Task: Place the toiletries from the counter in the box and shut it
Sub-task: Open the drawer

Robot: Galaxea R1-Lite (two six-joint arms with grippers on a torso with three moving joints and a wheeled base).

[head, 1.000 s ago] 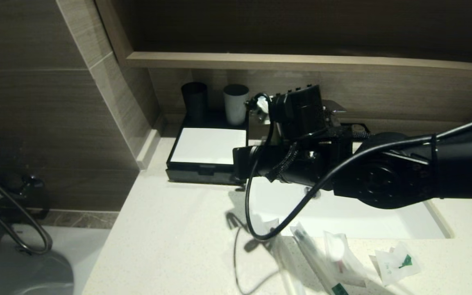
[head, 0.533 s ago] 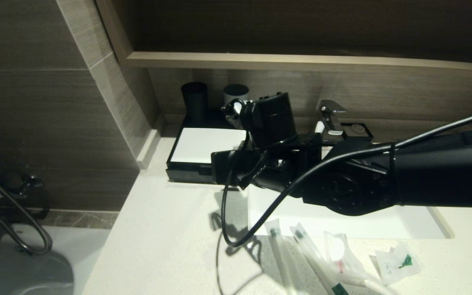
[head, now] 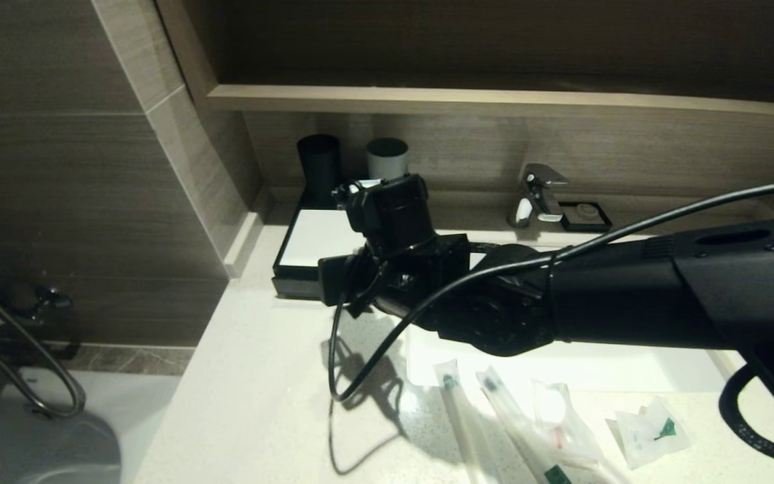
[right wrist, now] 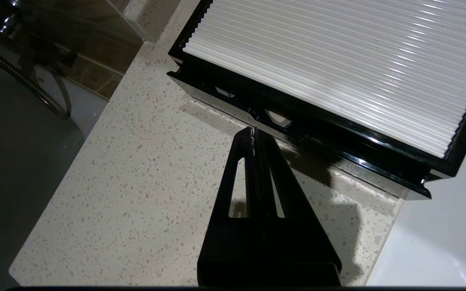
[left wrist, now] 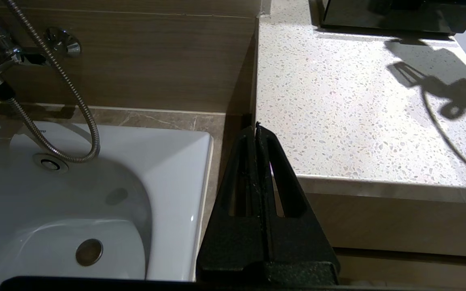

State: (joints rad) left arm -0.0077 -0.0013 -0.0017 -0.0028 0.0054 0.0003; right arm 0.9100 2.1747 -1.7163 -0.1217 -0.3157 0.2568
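The box [head: 310,245], black with a ribbed white panel [right wrist: 338,60], stands at the counter's [head: 259,390] back left. My right gripper [right wrist: 254,130] is shut and empty. Its tips hover well above the counter, right in front of the box's glossy black drawer front [right wrist: 318,139]. The toiletries lie at the counter's near edge: two long thin packets [head: 461,420] [head: 511,420], one with a pink stick [head: 558,420] and a squarish one [head: 649,430]. My left gripper [left wrist: 256,126] is shut and sits higher than the counter top, off the counter's left end.
A black cup [head: 320,165] and a grey cup [head: 387,158] stand behind the box. The white basin [head: 595,370], a tap [head: 538,195] and a small black soap dish [head: 585,215] lie to the right. A bathtub [left wrist: 95,182] with a shower hose lies beyond the left edge.
My right arm has swung left across the basin and lower, bringing the shut gripper in front of the box. The packets have not moved.
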